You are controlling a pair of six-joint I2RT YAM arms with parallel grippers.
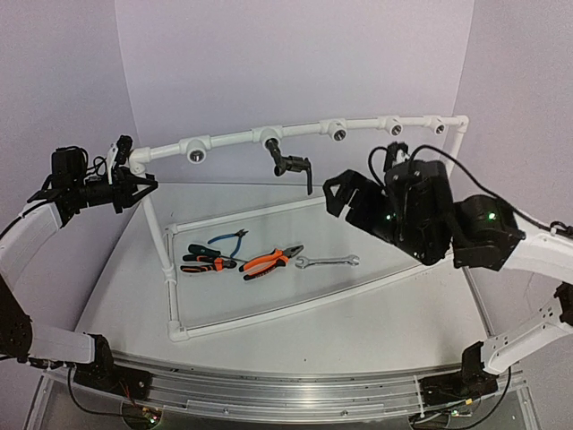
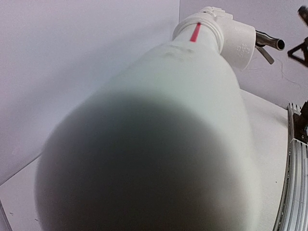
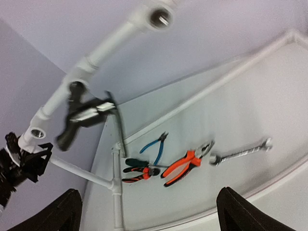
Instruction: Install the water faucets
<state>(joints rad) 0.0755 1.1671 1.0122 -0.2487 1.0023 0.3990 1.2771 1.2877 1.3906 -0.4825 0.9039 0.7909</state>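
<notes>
A dark grey-black water faucet (image 1: 288,164) hangs from a tee fitting on the white top pipe (image 1: 233,136), its lever pointing down to the right. In the right wrist view the faucet (image 3: 86,114) is blurred, at upper left under the pipe. My right gripper (image 1: 356,184) hovers just right of the faucet, open wide and empty. Its fingertips (image 3: 61,211) show at the bottom corners of its wrist view. My left gripper (image 1: 134,186) is shut on the frame's upright post just below the left corner elbow (image 1: 139,161). That post (image 2: 159,144) fills the left wrist view and hides the fingers.
On the table inside the white pipe frame (image 1: 269,315) lie blue-handled cutters (image 1: 229,239), red-and-black pliers (image 1: 204,262), orange pliers (image 1: 271,262) and a silver wrench (image 1: 327,262). Several open tee fittings (image 1: 337,130) line the top pipe to the right. Lilac walls close in the back and sides.
</notes>
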